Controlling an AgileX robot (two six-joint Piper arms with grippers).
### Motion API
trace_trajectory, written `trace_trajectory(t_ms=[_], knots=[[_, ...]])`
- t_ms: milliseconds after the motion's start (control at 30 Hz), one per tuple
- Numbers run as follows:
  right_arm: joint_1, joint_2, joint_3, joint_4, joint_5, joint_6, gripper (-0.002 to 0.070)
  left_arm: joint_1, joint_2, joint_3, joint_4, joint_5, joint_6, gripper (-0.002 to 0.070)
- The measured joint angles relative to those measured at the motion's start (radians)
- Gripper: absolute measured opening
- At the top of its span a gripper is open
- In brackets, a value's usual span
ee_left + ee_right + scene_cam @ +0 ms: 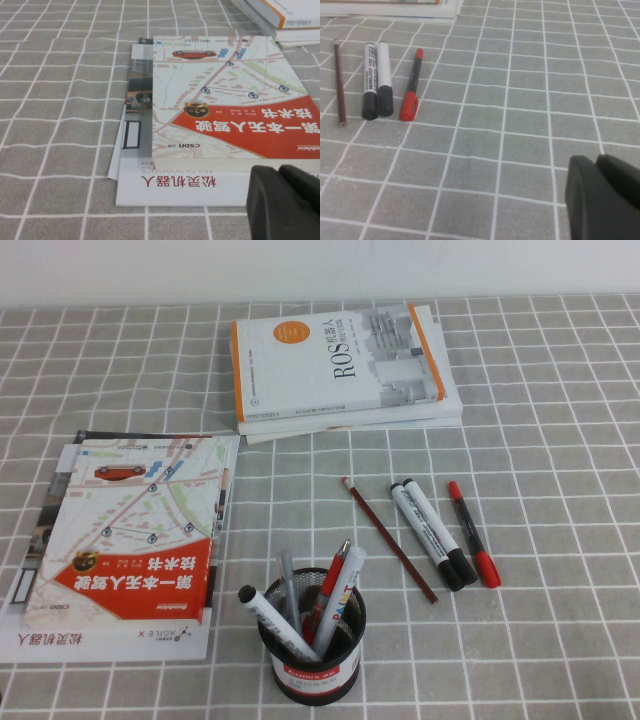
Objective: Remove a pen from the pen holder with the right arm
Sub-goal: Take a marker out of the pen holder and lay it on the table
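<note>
Scene: a grey desk (560, 440) under a white-grid cloth, seen from above.
Holder: the black mesh pen holder (312, 677) stands upright at the lower centre of the high view. About four pens (331, 588) and markers lean out of it.
Loose items: a pencil (388, 538), two white markers (430, 533) and a red marker (473, 532) lie side by side, right of centre.
Books: a white book stack (340, 365) sits at upper centre and a red-and-white book (135, 540) at left.
Right arm: the right gripper (598, 170) is absent from the high view. Its wrist camera shows it pressed together and empty, over bare cloth well apart from the loose items.
Left arm: the left gripper (280, 175) is pressed together and empty, just beside the red-and-white book.
Progress: the task looks barely begun. Reaching the holder, pinching one pen and lifting it out all remain.
</note>
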Motion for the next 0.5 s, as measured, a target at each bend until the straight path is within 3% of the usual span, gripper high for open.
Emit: trace_trajectory(t_ms=[267,500], knots=[[0.000,0.000,0.000,0.016,-0.018,0.000,-0.0013,0.000,0.000,0.000,0.000,0.000,0.000,-0.0003],[0.000,0.000,0.000,0.258,-0.121,0.000,-0.0013,0.000,0.000,0.000,0.000,0.000,0.000,-0.0003]])
